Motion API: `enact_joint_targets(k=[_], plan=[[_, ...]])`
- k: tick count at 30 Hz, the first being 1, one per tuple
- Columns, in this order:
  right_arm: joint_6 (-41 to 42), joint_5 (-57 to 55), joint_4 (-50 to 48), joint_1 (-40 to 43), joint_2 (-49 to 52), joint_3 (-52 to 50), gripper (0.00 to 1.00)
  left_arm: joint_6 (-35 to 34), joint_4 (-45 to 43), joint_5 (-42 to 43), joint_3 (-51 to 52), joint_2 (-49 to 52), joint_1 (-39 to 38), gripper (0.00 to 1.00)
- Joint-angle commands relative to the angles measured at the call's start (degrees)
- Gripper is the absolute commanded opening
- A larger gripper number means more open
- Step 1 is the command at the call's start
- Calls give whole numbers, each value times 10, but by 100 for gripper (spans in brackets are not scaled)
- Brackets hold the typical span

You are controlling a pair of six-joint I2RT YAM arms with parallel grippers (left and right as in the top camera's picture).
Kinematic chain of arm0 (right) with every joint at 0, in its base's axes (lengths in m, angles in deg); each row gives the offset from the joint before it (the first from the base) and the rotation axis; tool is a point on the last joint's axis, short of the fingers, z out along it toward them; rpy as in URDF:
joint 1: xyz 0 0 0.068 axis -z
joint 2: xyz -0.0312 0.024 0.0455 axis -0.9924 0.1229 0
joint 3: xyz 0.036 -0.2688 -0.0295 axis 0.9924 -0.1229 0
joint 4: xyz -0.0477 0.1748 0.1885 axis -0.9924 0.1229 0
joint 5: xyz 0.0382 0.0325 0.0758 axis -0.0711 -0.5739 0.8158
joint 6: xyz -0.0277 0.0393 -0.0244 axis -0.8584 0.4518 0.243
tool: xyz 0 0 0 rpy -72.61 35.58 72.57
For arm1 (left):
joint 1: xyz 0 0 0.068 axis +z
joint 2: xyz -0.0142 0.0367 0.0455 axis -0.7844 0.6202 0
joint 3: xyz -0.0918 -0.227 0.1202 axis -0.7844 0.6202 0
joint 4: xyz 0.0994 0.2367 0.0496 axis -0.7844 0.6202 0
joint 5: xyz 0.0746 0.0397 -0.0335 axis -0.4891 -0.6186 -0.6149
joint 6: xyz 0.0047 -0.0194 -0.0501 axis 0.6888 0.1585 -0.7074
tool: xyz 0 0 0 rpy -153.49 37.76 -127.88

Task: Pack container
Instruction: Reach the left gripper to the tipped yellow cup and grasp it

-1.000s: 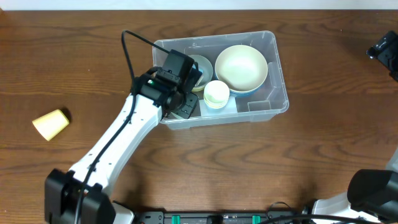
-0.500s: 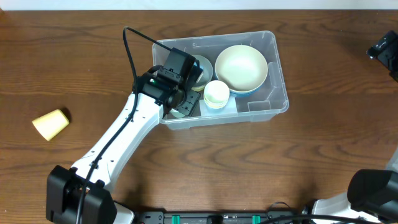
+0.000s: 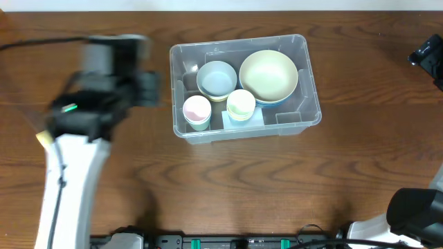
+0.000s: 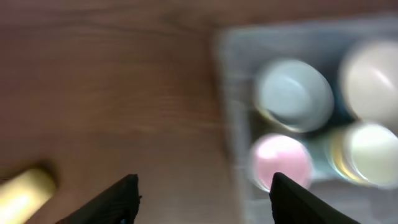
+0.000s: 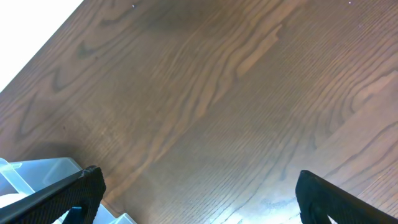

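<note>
Since your left end effector (image 4: 204, 186) dropped the pink cup (image 3: 196, 111) into the container (image 3: 294, 114) at 12 o'clock and swung toward 9, jaws apart and empty, you likely fetch the yellow cup (image 4: 25, 190) next.

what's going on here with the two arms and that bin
A two-arm robot is packing a clear container. It holds a pink cup, a blue bowl, a large cream bowl and a pale cup. The left claw is open and empty over the table left of the container, its arm motion-blurred. A yellow cup lies out there. The right claw is open, off to the right.
</note>
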Motion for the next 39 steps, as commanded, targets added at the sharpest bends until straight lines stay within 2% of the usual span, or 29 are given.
enact_joint_targets(k=[1, 6, 11, 16, 22, 31, 36, 39], plan=[[8, 0, 1, 1, 3, 0, 99, -38, 15, 91, 1, 5, 115, 68], [8, 0, 1, 1, 3, 0, 99, -38, 15, 275, 6, 35, 307, 68], [8, 0, 1, 1, 3, 0, 99, -38, 10, 428, 6, 98, 448, 68], [8, 0, 1, 2, 3, 0, 99, -38, 5, 488, 6, 178, 520, 68], [8, 0, 1, 1, 3, 0, 99, -37, -11, 542, 6, 267, 544, 68], [8, 0, 1, 1, 3, 0, 99, -37, -8, 541, 6, 296, 587, 68], [8, 0, 1, 1, 3, 0, 99, -42, 23, 400, 7, 296, 593, 68], [8, 0, 1, 1, 3, 0, 99, -71, 9, 377, 21, 296, 596, 68]])
